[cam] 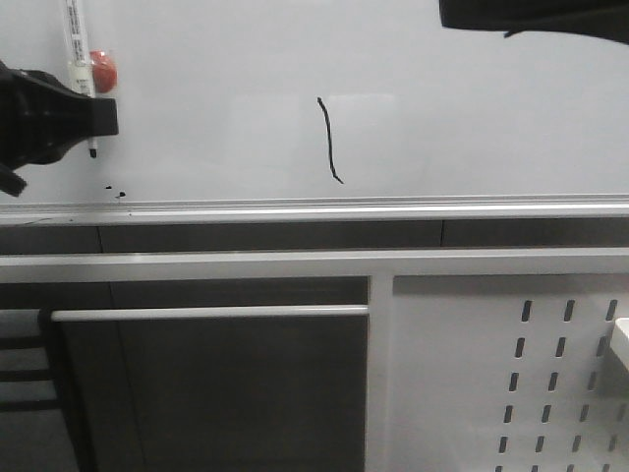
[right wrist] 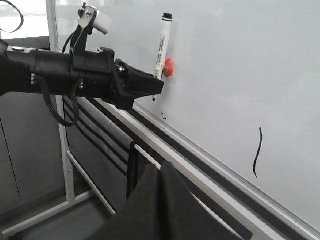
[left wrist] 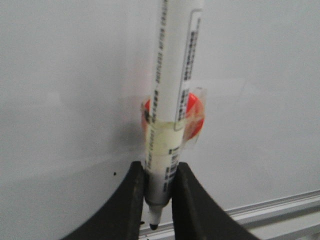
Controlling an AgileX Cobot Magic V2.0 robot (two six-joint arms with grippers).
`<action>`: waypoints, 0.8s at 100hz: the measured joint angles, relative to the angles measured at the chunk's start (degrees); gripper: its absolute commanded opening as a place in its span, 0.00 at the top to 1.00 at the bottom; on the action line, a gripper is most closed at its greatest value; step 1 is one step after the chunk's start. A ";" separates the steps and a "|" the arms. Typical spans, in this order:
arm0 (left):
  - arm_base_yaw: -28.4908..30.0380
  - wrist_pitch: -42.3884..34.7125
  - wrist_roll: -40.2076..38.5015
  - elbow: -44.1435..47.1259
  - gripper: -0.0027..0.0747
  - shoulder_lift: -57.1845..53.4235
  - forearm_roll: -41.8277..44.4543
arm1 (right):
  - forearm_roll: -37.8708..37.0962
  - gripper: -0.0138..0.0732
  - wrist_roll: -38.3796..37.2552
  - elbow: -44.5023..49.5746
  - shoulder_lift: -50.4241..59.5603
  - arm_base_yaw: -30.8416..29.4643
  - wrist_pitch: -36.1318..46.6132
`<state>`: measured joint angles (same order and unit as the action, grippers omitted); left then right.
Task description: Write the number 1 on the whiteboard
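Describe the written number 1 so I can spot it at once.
Find the whiteboard with its silver rail. Near its middle, just above the rail, is the number 1: a thin, wavy black vertical stroke hooked at the bottom. The black dots by the left gripper are mere specks.

- The left gripper [cam: 93, 116] sits at the far left edge of the front view, in the upper part of the frame, its black body pointing toward the right.
- Its two black fingers [left wrist: 131, 200] are closed tight on a marker [left wrist: 167, 100], which stands upright between them with the tip pointing down.
- Seen from the right wrist view, the left arm [right wrist: 55, 72] reaches in level from the left edge of the frame, with cables looped beneath it and a small camera mounted on top.
- The right gripper [right wrist: 160, 172] shows at the bottom centre of its own wrist view, fingers pressed together with nothing between them.
- In the front view, only a dark piece of the right arm [cam: 536, 18] shows at the upper right corner.
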<state>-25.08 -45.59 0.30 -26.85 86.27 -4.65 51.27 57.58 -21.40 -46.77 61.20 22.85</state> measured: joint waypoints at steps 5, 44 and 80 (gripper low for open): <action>-0.63 -0.12 0.00 0.00 0.99 1.18 -0.57 | 0.00 0.90 0.00 0.00 0.00 0.00 0.00; -2.55 -9.85 0.00 -0.22 0.99 8.77 -4.60 | 0.00 0.90 0.10 0.00 0.00 0.00 0.09; -2.55 -12.07 0.21 -0.22 0.99 10.02 -4.60 | 0.00 0.90 0.10 0.00 0.00 0.00 0.22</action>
<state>-27.64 -57.66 0.52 -27.07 96.29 -9.26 51.27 57.69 -21.40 -46.77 61.20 23.07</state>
